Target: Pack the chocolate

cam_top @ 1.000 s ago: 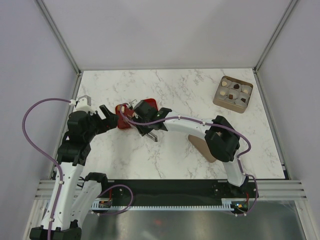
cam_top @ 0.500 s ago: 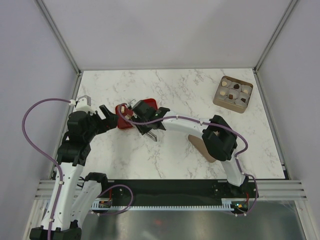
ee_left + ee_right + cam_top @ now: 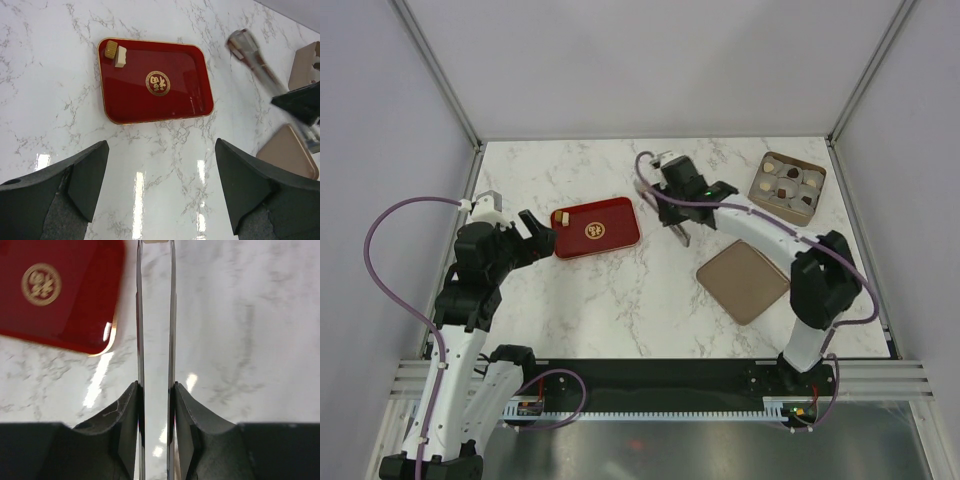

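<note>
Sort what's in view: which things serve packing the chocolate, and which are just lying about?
In the job: chocolate pieces on the red tray; compartment box; tongs in the right gripper.
Lying about: flat brown lid; left gripper, open and empty.

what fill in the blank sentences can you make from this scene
The tray is ___ in colour.
On it lie ___ chocolates.
The right gripper grips tweezers; the left gripper holds ___.
Missing words: red, two, nothing.
</note>
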`<move>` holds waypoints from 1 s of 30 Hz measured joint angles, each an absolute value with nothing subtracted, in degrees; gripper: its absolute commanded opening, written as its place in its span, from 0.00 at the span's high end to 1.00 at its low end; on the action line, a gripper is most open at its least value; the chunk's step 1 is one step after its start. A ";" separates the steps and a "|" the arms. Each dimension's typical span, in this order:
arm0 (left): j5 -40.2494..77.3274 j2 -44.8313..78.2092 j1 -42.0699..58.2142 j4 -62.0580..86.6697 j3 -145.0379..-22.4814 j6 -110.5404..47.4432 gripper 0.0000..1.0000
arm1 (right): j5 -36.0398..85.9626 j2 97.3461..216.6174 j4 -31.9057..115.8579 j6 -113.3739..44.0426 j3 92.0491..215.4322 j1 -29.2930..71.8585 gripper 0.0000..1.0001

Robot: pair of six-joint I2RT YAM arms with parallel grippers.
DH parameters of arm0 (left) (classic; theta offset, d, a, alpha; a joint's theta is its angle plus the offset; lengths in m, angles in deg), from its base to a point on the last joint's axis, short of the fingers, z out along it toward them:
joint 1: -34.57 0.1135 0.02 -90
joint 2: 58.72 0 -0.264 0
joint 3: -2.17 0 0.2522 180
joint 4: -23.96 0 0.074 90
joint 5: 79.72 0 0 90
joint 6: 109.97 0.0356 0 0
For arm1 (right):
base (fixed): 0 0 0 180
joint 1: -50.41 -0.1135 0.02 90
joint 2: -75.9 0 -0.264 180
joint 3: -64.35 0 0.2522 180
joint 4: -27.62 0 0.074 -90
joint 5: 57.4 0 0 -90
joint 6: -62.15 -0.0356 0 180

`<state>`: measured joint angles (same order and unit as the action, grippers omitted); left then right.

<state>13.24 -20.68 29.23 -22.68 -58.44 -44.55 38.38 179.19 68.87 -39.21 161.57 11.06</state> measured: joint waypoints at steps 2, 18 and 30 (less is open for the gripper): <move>13.24 -20.68 29.23 -22.68 -58.44 -44.55 0.05 | 39.04 175.27 69.15 -38.94 160.41 16.21 0.68; 13.65 -17.66 28.90 -22.68 -58.44 -44.55 0.05 | 51.87 164.96 83.53 -44.74 159.97 43.23 0.67; 13.92 -16.85 27.61 -22.68 -58.44 -44.55 0.06 | 45.60 165.72 87.33 -45.81 157.63 49.50 0.66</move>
<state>13.92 -16.85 27.61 -22.68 -58.44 -44.55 45.60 165.72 87.33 -45.81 157.63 49.50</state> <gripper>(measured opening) 0.946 0.375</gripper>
